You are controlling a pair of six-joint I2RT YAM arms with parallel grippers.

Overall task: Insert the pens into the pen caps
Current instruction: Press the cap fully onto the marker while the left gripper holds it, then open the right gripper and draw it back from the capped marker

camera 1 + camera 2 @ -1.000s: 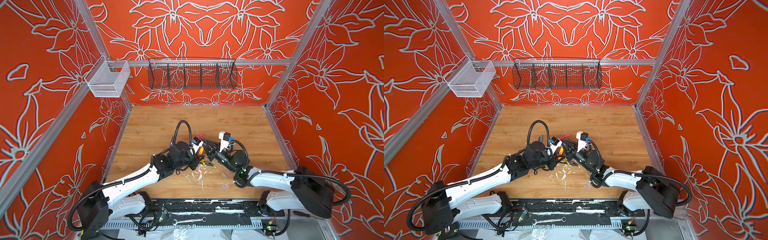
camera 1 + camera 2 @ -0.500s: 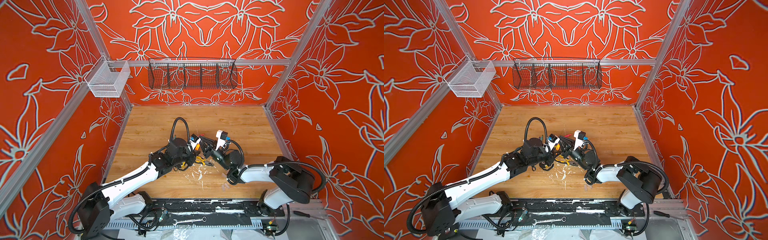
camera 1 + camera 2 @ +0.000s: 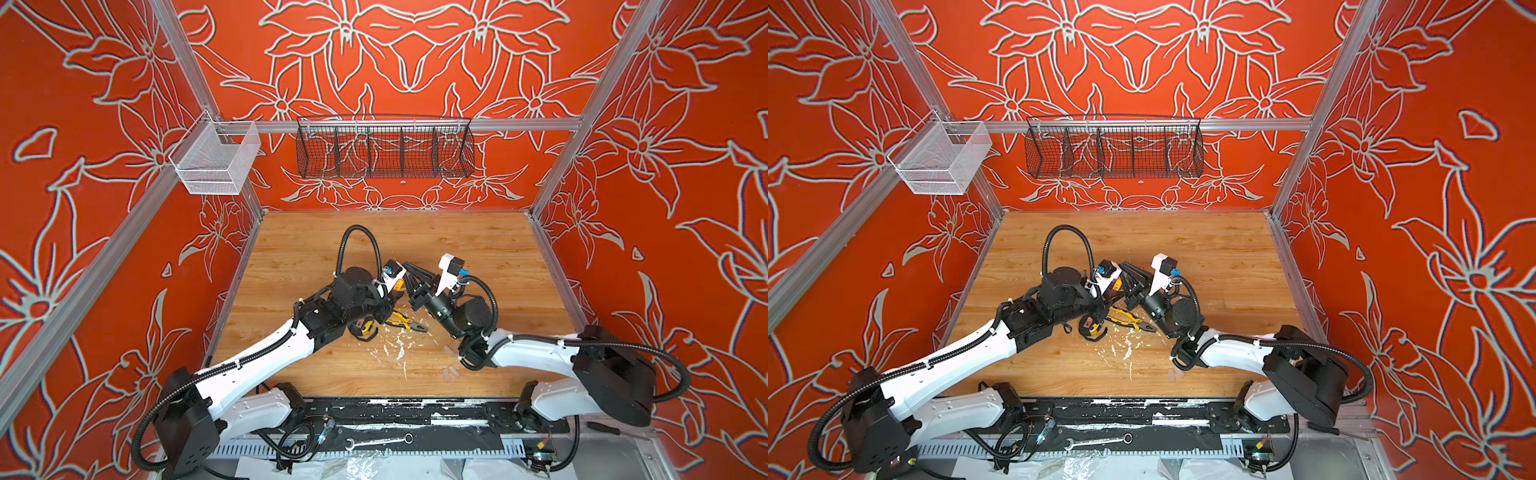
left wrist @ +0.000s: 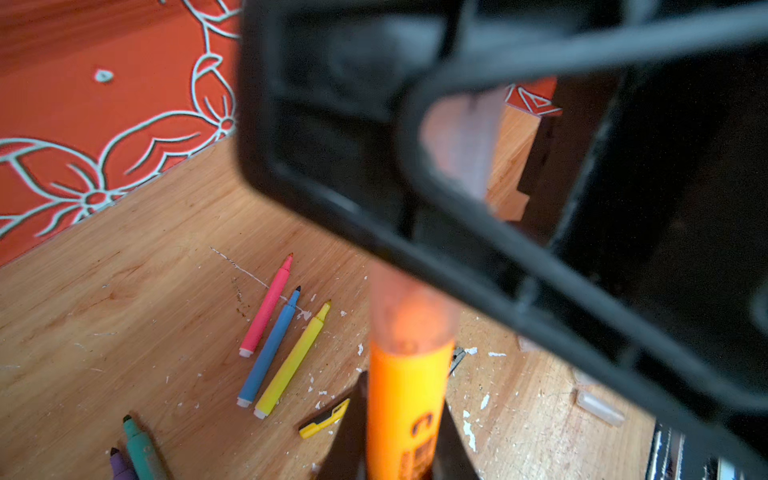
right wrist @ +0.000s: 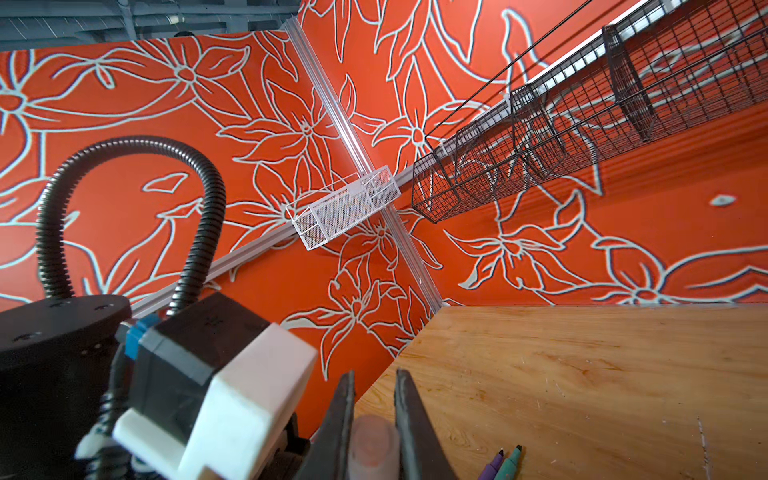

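over the wooden table [image 4: 124, 332], left gripper [image 4: 402, 440] clamped on the orange pen [image 4: 407, 395], right gripper [image 5: 374, 415] clamped on the clear cap [image 5: 372, 446]: best push straight, axes aligned.

text: none legible | orange pen [image 4: 405, 395]: black print, too blurred to read

Right pincer [image 5: 376, 386] has slid its cap [image 5: 372, 444] onto the orange pen [image 4: 405, 415].
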